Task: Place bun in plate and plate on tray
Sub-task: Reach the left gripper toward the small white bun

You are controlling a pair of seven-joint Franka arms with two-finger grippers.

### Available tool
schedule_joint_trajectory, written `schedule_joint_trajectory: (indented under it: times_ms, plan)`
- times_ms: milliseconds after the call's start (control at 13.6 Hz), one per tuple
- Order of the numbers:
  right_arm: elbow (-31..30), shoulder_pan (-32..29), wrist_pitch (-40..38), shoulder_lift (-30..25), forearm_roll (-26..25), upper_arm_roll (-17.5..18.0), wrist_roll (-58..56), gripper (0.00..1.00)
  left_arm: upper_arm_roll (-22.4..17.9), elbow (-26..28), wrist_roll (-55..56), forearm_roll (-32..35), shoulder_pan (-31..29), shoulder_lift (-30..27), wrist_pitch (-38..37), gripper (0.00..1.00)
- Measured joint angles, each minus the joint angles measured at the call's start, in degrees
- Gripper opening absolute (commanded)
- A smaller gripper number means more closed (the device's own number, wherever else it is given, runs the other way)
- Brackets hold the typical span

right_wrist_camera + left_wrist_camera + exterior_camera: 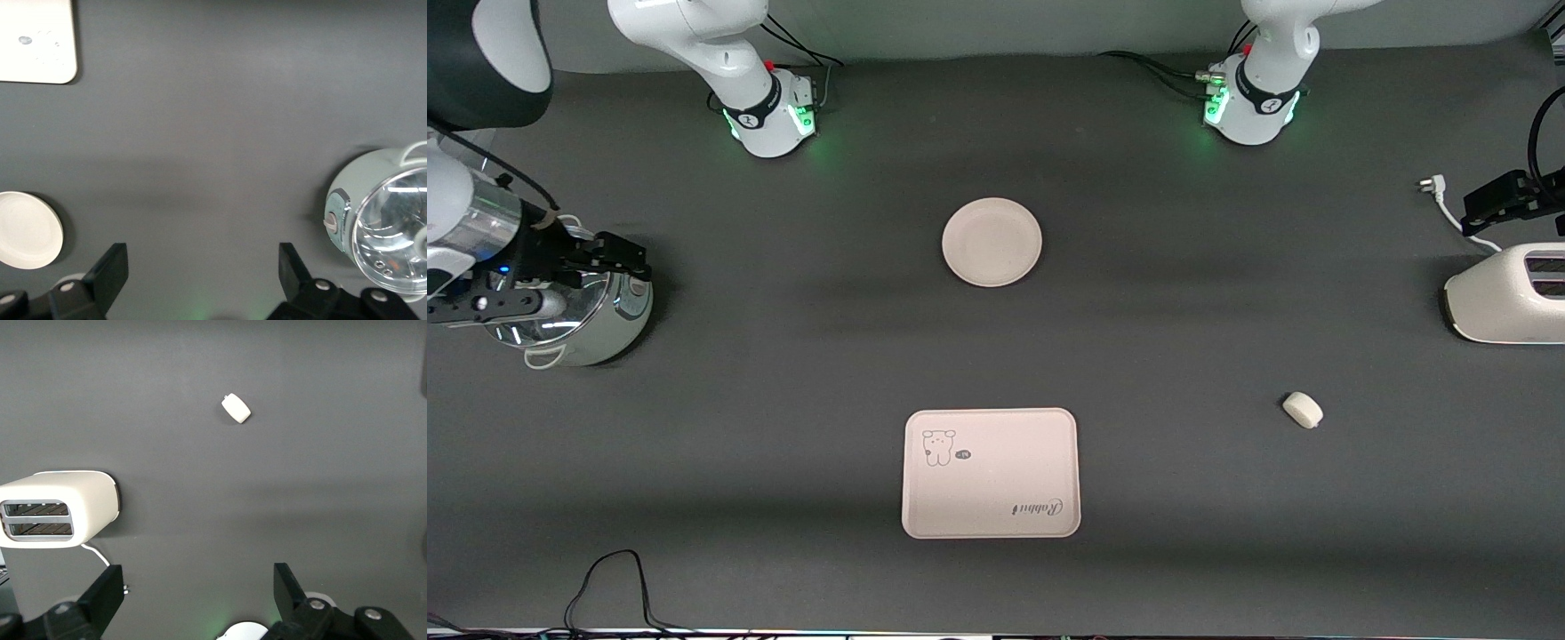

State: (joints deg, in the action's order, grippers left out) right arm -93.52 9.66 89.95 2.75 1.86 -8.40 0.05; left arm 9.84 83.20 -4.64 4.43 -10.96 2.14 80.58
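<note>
Bun [1303, 410] lying bare on the dark table [1192, 498] toward the left arm's end, nearer the front camera than the toaster [1507, 305] and well apart from it; same bun [236, 408] seen alone in the left wrist view, touching nothing. Plate [991, 242] flat in the middle of the table, holding nothing. Tray [991, 473] flat too, nearer the front camera than the plate and well apart from it, bear drawing and "Rabbit" lettering showing, nothing on it. Left gripper [198, 590] up in the air over the table's end near the toaster, 2 fingers spread wide, nothing between them; waiting. Right gripper [203, 270] up over the right arm's end of the table, beside a pale pot with a glass lid [383, 227], fingers likewise spread and holding nothing; in the front view seemingly hanging right over that pot [574, 311], though hard to judge from there.
</note>
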Motion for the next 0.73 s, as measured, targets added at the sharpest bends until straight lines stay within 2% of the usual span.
schedule_joint_trajectory:
  times_ms: [147,441,734]
  plan:
    - [0.2,-0.2,0.1,0.0,0.0,-1.0,0.0,1.0,0.1,0.0,0.0,0.0,0.0,0.1,0.0,1.0]
    - [3.9,0.0,0.4,0.2,0.0,-0.9,0.0,1.0,0.1,0.1,0.0,0.0,0.1,1.1,1.2,1.0]
    - [6.6,0.4,0.5,2.6,0.0,-0.4,0.0,1.0,0.2,1.6,0.8,0.0,0.3,9.0,11.3,1.0]
